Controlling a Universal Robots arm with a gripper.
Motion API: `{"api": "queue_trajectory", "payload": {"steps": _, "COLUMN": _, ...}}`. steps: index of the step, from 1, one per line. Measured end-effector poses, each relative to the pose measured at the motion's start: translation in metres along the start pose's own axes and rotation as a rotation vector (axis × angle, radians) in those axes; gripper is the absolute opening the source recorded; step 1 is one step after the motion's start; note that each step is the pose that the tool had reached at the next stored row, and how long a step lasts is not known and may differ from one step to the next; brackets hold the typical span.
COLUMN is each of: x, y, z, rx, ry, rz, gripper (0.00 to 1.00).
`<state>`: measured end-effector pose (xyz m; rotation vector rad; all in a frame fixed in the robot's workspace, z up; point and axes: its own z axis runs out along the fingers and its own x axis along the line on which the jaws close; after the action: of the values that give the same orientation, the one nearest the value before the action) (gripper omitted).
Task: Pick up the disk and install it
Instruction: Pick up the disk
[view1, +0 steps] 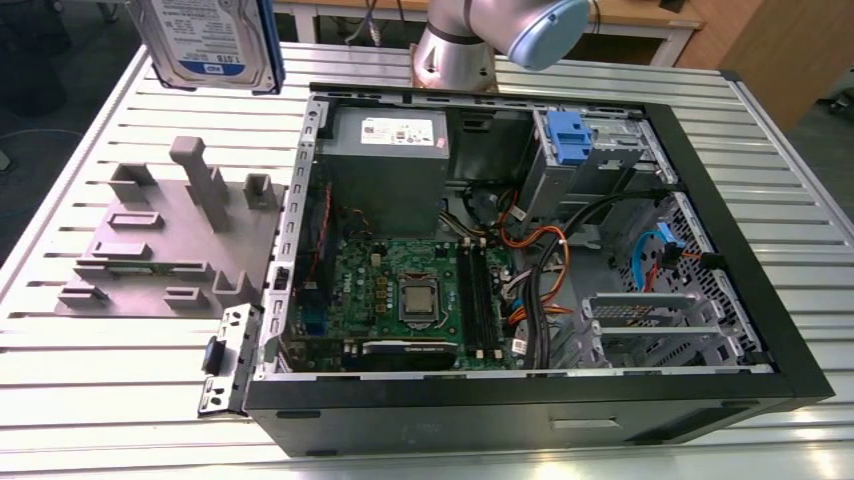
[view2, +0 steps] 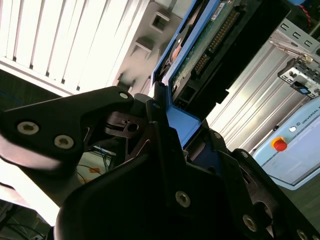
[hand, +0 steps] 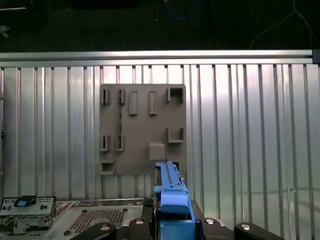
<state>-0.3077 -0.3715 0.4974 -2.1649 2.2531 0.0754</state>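
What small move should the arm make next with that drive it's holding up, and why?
Probably carry it toward the exterior view's right, over the open computer case. The pincer is shut on the disk, which is in the air on the exterior view's left, outside the case and away from its drive bay.

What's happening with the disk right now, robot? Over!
Gripper shut on the disk, by its blue carrier. Disk in the air, above the grey fixture plate. Open computer case alongside, disk not in it yet.
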Motion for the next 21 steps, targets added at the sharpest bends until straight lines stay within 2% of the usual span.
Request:
{"api": "queue_trajectory", "payload": {"steps": 16, "x": -0.0005, "y": -0.0116, "z": -0.0002, "rx": 0.0001, "ry": 0.0, "rz": 0.0, "gripper": 0.37}}
{"api": "queue_trajectory", "payload": {"steps": 17, "x": -0.0006, "y": -0.0148, "z": -0.0003, "rx": 0.0, "ry": 0.0, "rz": 0.0, "gripper": 0.37}}
{"api": "queue_trajectory", "payload": {"steps": 21, "x": -0.0007, "y": -0.0164, "z": -0.0003, "rx": 0.0001, "ry": -0.0001, "rz": 0.0, "gripper": 0.37}}
